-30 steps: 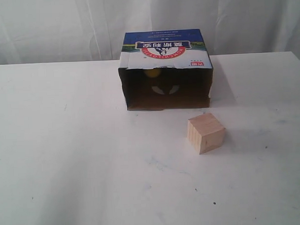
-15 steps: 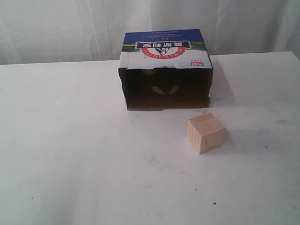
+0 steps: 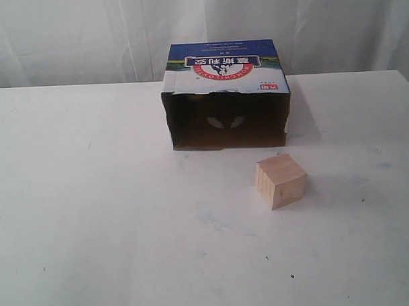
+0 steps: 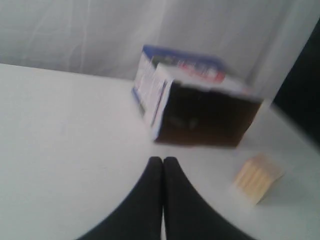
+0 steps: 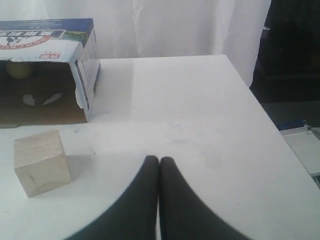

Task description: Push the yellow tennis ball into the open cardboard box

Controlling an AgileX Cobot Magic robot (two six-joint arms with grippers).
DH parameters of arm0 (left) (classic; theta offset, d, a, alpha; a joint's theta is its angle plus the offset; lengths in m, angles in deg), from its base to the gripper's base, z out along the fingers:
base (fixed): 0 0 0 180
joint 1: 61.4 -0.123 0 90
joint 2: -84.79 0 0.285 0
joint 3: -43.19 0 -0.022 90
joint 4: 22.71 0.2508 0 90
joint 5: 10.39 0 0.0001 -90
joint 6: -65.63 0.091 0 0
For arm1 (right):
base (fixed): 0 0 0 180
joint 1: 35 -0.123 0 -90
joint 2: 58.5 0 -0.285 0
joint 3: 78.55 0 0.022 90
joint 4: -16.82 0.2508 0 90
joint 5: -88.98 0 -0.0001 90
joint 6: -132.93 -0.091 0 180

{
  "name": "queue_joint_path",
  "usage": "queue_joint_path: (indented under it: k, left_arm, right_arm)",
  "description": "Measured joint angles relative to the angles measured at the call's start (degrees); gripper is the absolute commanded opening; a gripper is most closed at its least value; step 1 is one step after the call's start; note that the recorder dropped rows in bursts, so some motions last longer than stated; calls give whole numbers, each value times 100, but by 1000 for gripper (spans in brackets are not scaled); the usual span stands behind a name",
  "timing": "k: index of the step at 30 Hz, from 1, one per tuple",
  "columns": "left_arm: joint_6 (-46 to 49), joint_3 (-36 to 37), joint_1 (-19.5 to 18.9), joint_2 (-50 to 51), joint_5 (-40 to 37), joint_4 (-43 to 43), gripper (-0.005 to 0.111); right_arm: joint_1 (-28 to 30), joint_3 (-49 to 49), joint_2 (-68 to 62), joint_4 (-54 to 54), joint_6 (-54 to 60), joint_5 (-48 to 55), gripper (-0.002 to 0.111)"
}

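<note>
The open cardboard box (image 3: 223, 73) lies on its side at the back of the table, its dark mouth facing the front. In the right wrist view the yellow tennis ball (image 5: 18, 70) shows dimly inside the box (image 5: 82, 55), deep in an upper inner corner. The exterior view does not show the ball. My left gripper (image 4: 163, 160) is shut and empty, well short of the box (image 4: 152, 92). My right gripper (image 5: 159, 160) is shut and empty over bare table, off to the side of the box mouth. Neither gripper appears in the exterior view.
A pale wooden cube (image 3: 281, 181) stands on the white table (image 3: 92, 217) just in front of the box's right corner, also seen as the cube (image 5: 41, 162) and, blurred, the cube (image 4: 257, 177). A white curtain hangs behind. The table's edge (image 5: 260, 107) drops off beside my right gripper.
A faint yellow spot inside the top of the box mouth one second ago is gone from the exterior view. Box and cube have not moved.
</note>
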State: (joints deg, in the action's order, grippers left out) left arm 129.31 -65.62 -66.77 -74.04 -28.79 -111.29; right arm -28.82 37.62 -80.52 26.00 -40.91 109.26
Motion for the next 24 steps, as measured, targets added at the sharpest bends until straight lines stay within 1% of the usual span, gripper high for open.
queue_joint_path:
  k: [1,2,3,4,5,6,7,8,9,10,12,15,16,18,20,22,24]
  left_arm:
    - [-53,0,0,0,29,-368,0]
    - [29,0,0,0,381,-723,0]
    - [206,0,0,0,674,-788,0]
    - [676,0,0,0,1382,-868,0]
    - [871,0,0,0,1657,-896,0]
    - [1292,0,0,0,2324,-931,0]
    - [1428,0,0,0,2567,-931,0]
    - [1692,0,0,0,3078,-953,0]
    - [1799,0,0,0,3403,-953,0]
    - [1840,0,0,0,3612,-963,0]
    - [1876,0,0,0,3822,-988,0]
    - [1902,0,0,0,3881,-1017,0]
    - [1902,0,0,0,3881,-1017,0]
    - [1902,0,0,0,3881,-1017,0]
    - [1902,0,0,0,3867,-1017,0]
    - [1909,0,0,0,3856,-1017,0]
    - [1909,0,0,-9,3843,-1017,0]
  right_arm:
    - [0,0,0,13,-15,0,0]
    - [0,0,0,13,-22,-21,0]
    - [0,0,0,23,-37,-34,0]
    - [0,0,0,35,-51,-46,0]
    - [0,0,0,35,-51,-46,0]
    - [0,0,0,35,-51,-46,0]
    - [0,0,0,47,-51,-46,0]
    - [0,0,0,60,-51,-46,0]
    - [0,-11,0,60,-51,-46,0]
    - [0,-37,0,60,-51,-70,0]
    - [0,-236,0,60,-51,-238,0]
    - [0,-986,270,36,-55,-931,0]
    - [0,-1125,426,37,-92,-1011,0]
    - [3,-1284,828,-74,-244,-930,0]
    - [46,-1308,1191,-440,-466,-782,0]
    - [159,-1316,1350,-875,-616,-761,0]
    - [317,-1316,1390,-1056,-822,-761,0]
